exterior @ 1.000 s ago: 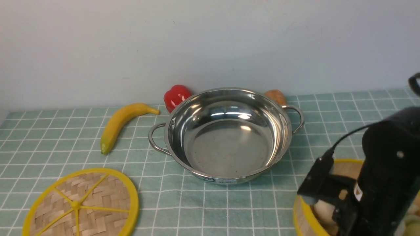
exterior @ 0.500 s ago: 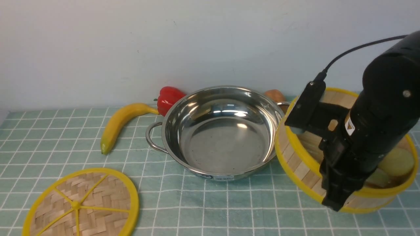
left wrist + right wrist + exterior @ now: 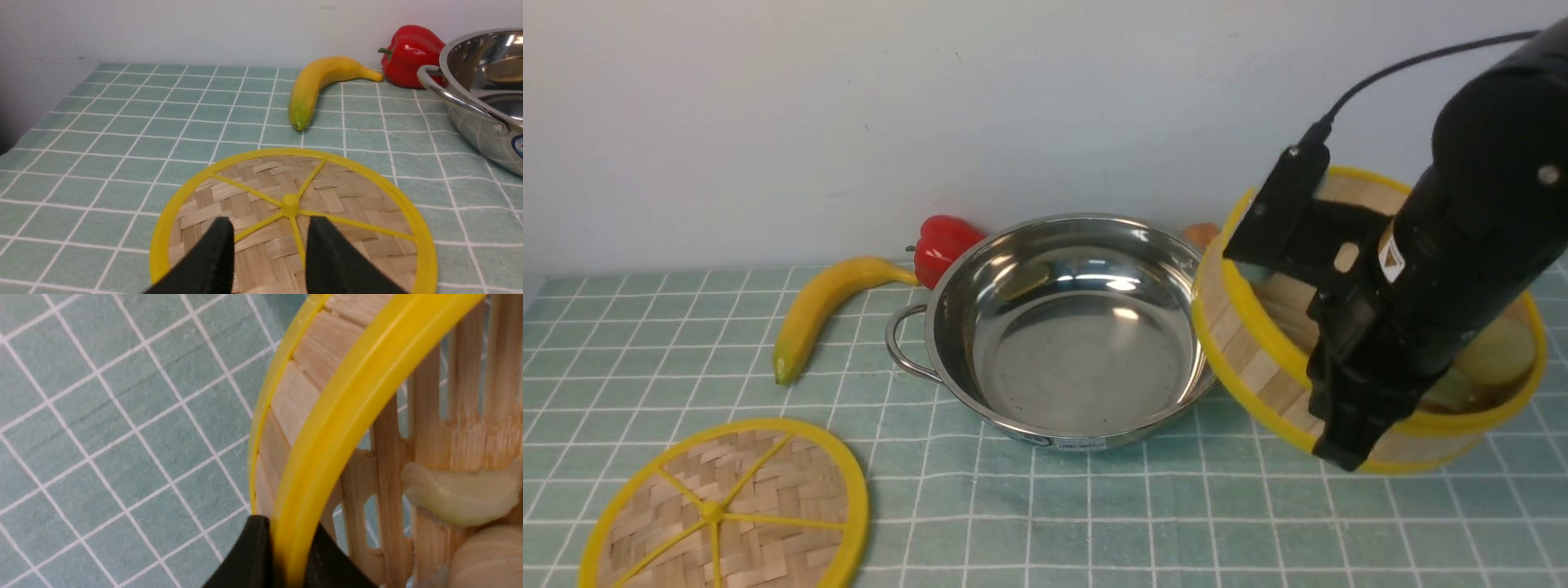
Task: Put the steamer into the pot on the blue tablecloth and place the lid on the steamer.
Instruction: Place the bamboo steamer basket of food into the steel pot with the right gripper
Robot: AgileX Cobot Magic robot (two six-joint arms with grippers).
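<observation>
Pinching the rim of the round bamboo-slat steamer with right tool, keeping it raised just beside the shiny steel pot to clear the edge. Parking left tool, spread apart, over flat woven-bamboo lid.

the right arm is matte black all over: a thick, rounded housing above and blockier, angular parts below. a small silver screw sits in a shallow recess on the housing. a small white label with an orange-yellow triangle is stuck on its side. a flat black rectangular box is mounted at the wrist, and a thin black cable runs from its upper corner. the right end effector shows two black, wedge-shaped fingertips. the left end effector has two black tapered fingers, smooth on the outside, with fine ridges on the inner face of one.
</observation>
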